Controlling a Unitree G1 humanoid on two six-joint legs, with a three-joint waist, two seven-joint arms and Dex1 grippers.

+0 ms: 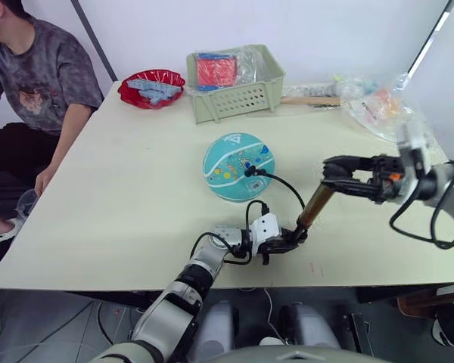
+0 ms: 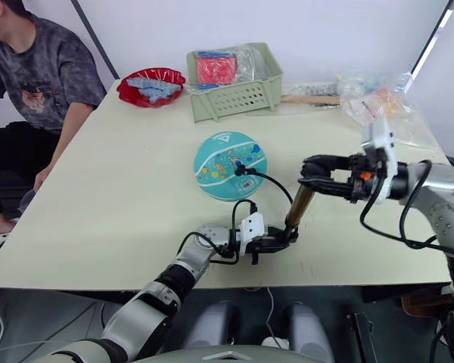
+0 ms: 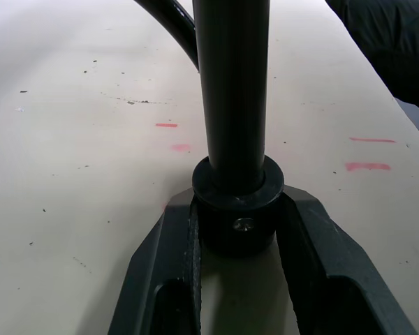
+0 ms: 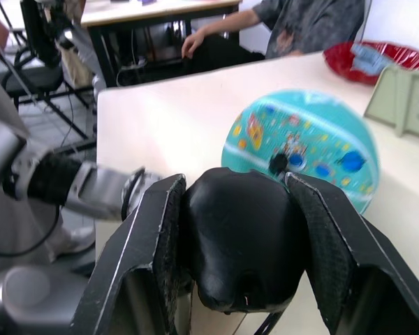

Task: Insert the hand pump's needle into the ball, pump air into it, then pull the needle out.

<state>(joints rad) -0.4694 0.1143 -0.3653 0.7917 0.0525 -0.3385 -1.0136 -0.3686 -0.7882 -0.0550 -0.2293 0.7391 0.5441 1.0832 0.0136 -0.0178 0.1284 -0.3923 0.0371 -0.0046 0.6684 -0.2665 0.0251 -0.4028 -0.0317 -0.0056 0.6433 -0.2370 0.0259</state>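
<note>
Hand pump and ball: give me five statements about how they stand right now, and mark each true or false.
1. The left gripper clamps the black base of the hand pump. True.
2. The right gripper is open and away from the pump. False: it is shut on the pump's black handle.
3. The hose's needle fitting sits on the ball. True.
4. The ball lies in the green basket. False: it rests on the table.
5. The pump lies flat on the table. False: it stands tilted, held at both ends.
</note>
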